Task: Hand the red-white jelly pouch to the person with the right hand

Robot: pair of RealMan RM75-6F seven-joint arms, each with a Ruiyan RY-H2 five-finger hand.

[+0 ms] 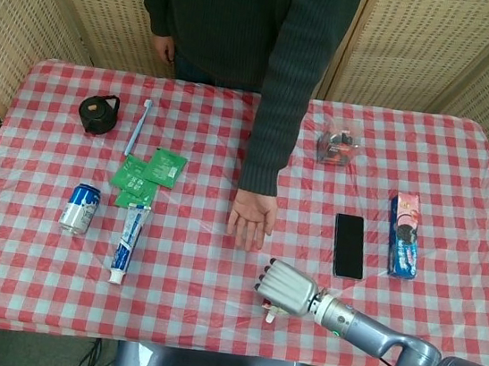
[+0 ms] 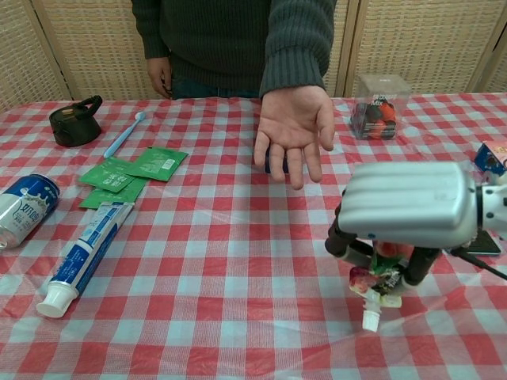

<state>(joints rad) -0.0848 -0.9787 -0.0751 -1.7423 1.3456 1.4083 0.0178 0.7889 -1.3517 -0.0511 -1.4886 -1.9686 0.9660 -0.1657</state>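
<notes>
My right hand (image 2: pixel 404 206) (image 1: pixel 287 287) grips the red-white jelly pouch (image 2: pixel 377 278) and holds it just above the checked tablecloth. The pouch hangs under the palm, its white spout (image 2: pixel 370 318) pointing down; from the head camera only that spout (image 1: pixel 270 314) shows. The person's open palm (image 2: pixel 295 127) (image 1: pixel 252 216) waits face up beyond and to the left of my hand. My left hand only just shows at the left edge of the head camera's view.
A black phone (image 1: pixel 349 245), a red-blue snack box (image 1: pixel 405 234) and a clear candy box (image 2: pixel 375 106) lie right of the person's arm. To the left are green sachets (image 2: pixel 131 173), toothpaste (image 2: pixel 81 256), a can (image 2: pixel 22 207), a toothbrush (image 2: pixel 123 134) and a black lid (image 2: pixel 74 121).
</notes>
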